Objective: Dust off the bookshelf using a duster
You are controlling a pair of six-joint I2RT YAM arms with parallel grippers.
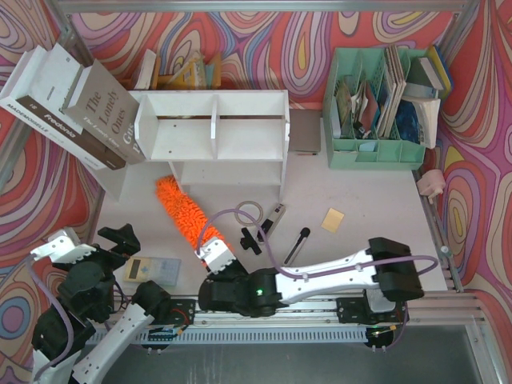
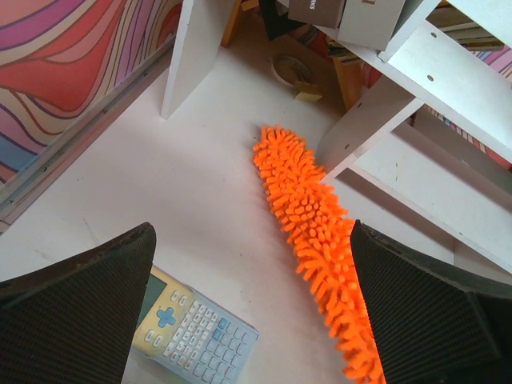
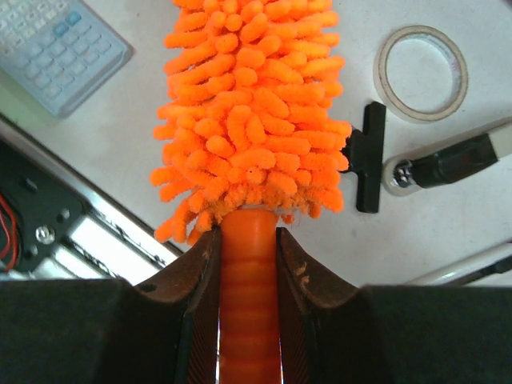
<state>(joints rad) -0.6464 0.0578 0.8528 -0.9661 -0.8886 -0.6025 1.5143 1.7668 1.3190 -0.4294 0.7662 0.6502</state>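
Right gripper (image 3: 248, 240): jaws narrow, clamped on the orange handle (image 3: 248, 320) of the duster (image 3: 252, 120), just below where the fluffy head begins. The handle fills the gap between the two fingers, and both pads touch it.

Left gripper (image 2: 254, 264): jaws spread wide with nothing between them. It hangs over the table (image 2: 184, 192) at the left, above the calculator (image 2: 192, 328).

Duster (image 1: 182, 210): the head lies low along the table and runs diagonally from the right gripper (image 1: 210, 248) up and to the left. Its tip is near the lower left front corner of the bookshelf (image 1: 248, 136). From the left wrist view, the tip (image 2: 276, 132) is beside the shelf's white side panel (image 2: 360, 136). Cannot tell if they touch.

Bookshelf: white, two tiers, with a vertical divider in the upper tier. It stands at the back centre of the table. Large books (image 1: 88, 112) lean against its left side.

Other items:
- Green file organizer (image 1: 376, 152), to the right of the shelf.
- Yellow note (image 1: 333, 220), on the table in front of the organizer.
- Tape ring (image 3: 422, 72) and black clip (image 3: 368, 160), just right of the duster head.
- Calculator (image 3: 56, 44), to the left of the duster head.
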